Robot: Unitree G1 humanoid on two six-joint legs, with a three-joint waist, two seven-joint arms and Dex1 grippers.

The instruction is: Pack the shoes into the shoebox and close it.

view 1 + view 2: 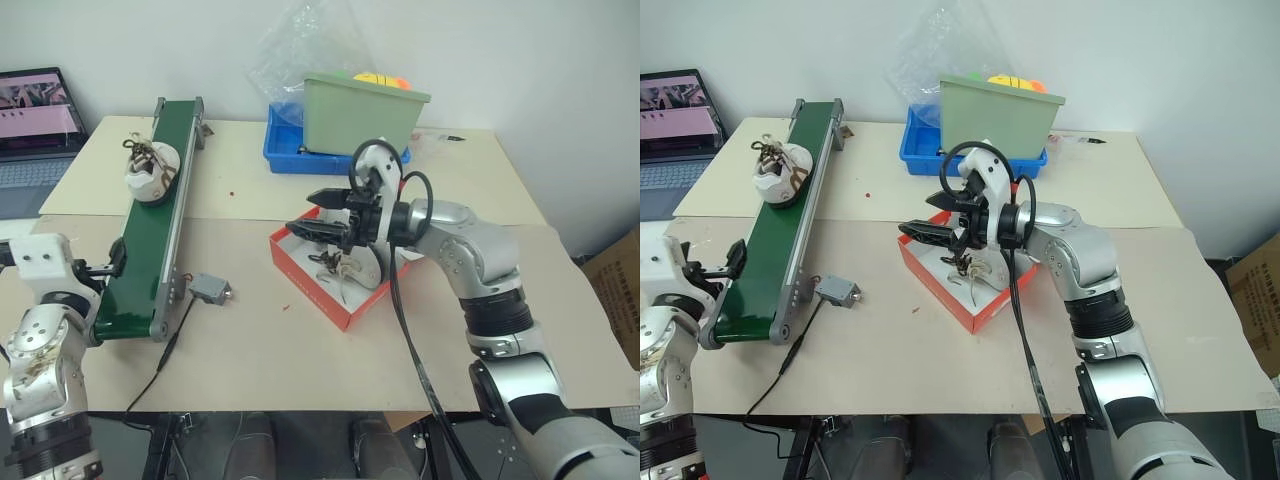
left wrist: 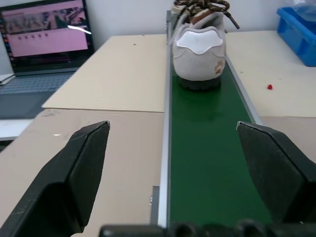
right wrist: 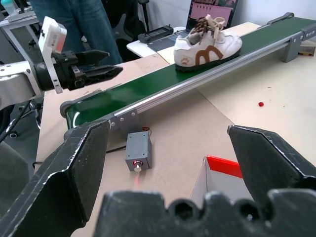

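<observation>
On the green conveyor belt (image 1: 140, 260), toward its far end, stands one sneaker (image 1: 150, 168). Beside the belt the red shoebox (image 1: 310, 275) lies open holding the other sneaker (image 1: 968, 266); the right gripper (image 1: 318, 212) hovers above it, fingers spread. The left gripper (image 3: 96, 64), spread too, sits at the belt's near end. Tan cardboard-covered table (image 1: 260, 340), white wall, a laptop (image 1: 35, 110) beyond.

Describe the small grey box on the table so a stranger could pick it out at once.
Start at the long green conveyor belt on the table's left side and go to its near end. Just to the right of that end, on the tan table, lies the small grey control box, with a black cable trailing from it. Unlike the red shoebox further right, it is tiny and grey.
</observation>
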